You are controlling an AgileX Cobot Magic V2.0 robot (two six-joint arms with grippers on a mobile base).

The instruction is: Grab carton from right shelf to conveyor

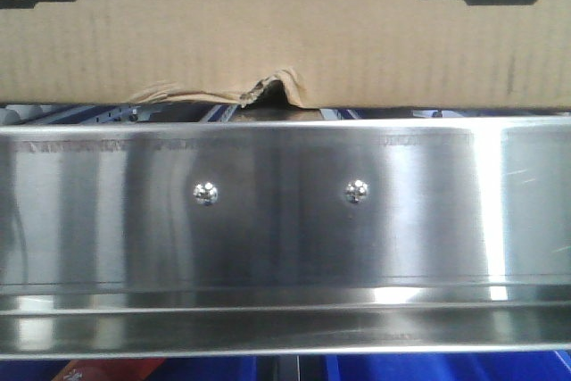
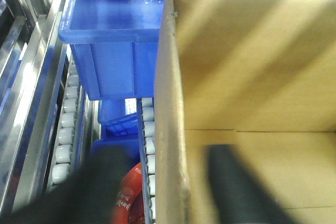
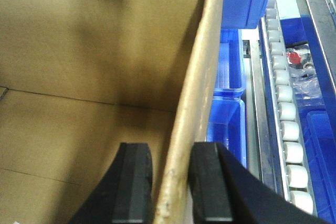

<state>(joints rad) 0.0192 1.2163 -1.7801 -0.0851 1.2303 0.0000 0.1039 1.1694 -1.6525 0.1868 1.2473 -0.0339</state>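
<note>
Your right tool (image 3: 170, 153) is clamped on the carton (image 3: 79, 51). Its two black pads (image 3: 134, 182) sit one inside and one outside the box's right-hand wall, pressed against the cardboard with no gap showing. Your left tool (image 2: 165, 153) brackets the opposite wall the same way, with one dark finger inside and one outside. There, though, bare space shows on both sides of the wall, so read it as open and not yet biting. Its fingers are blurred, so treat that reading with care. Taking the two side walls makes sense, I judge, because the box looks too wide for either tool alone, and its open top offers edges to pinch.

The carton sits on the right shelf (image 1: 89, 220), its bottom edge just above the polished front rail (image 1: 285, 247). The ragged tear (image 1: 268, 88) lies above and between the two screw heads (image 1: 206, 192).

Only the front view shows you that rail, which the box will likely have to clear on its way out. Only the wrist views show the grips, along with the blue bins (image 2: 110, 35) and white rollers (image 3: 286, 111) close beside the carton. No view shows the conveyor.
</note>
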